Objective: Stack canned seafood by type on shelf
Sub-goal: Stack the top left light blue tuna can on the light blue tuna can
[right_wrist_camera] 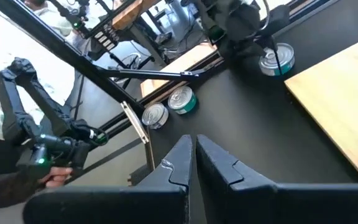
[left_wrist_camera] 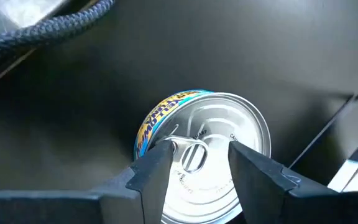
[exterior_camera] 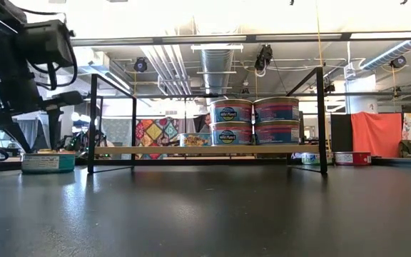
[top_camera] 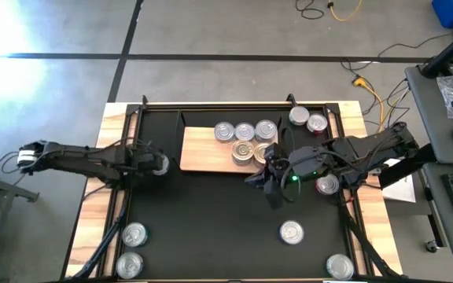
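1. The left gripper (left_wrist_camera: 199,165) is lowered over a short round metal tin with a shiny silver pull-tab lid and a yellow-and-blue printed side (left_wrist_camera: 204,155). The lid lies between the two dark, wedge-shaped fingers (left_wrist_camera: 157,165), which stand part-way apart over the top; whether they press the tin cannot be told.
2. This tin (top_camera: 160,164) stands on the matte black mat (top_camera: 211,212), just beside the left end of the flat, rectangular, light-wood shelf board (top_camera: 203,149).
3. The right gripper (right_wrist_camera: 193,155) hangs above the mat, just in front of the shelf board's right end. Its smooth dark fingers are pressed together and carry nothing.
4. On the shelf board, toward its right end, silver-topped round tins (top_camera: 244,132) form a close cluster; the low view shows two columns two high, with reddish and blue labelled sides (exterior_camera: 254,121). Thin black metal frame posts (exterior_camera: 92,121) rise at the board's ends.
5. Loose silver-lidded tins lie on the mat: two (top_camera: 134,234) well in front of the board's left end, one (top_camera: 291,231) in front of its right end, one (top_camera: 340,266) farther right, two (top_camera: 307,119) beyond its right end, and one (top_camera: 328,185) under the right arm.
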You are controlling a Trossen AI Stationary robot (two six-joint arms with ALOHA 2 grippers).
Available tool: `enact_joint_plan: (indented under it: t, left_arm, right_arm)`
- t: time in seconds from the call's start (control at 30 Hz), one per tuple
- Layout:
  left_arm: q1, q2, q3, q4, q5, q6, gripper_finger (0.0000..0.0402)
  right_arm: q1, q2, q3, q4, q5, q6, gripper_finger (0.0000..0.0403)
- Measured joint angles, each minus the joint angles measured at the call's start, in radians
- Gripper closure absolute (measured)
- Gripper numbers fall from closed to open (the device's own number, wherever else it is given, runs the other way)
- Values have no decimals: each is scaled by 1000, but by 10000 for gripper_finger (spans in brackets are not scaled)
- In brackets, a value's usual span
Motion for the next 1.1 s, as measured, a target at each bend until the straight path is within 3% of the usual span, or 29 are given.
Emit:
enact_joint_plan:
  t: [0.43, 0.63, 0.8, 0.9, 1.1]
  left_arm:
    - [-270, 110, 78, -26, 55, 14, 253]
    - [-434, 263, 137, -34, 91, 58, 253]
    - [-571, 437, 256, -34, 133, 88, 253]
    - [-621, 557, 358, -12, 108, 195, 253]
    - [-661, 794, 585, 234, 22, 622, 253]
  right_arm:
    - [10, 0, 0, -49, 4, -18, 390]
    - [17, -3, -1, -74, 2, -18, 390]
    - [16, -3, -1, -80, 2, -21, 390]
    - [16, -3, -1, -79, 2, -38, 390]
    - [16, 29, -1, -75, 2, -57, 390]
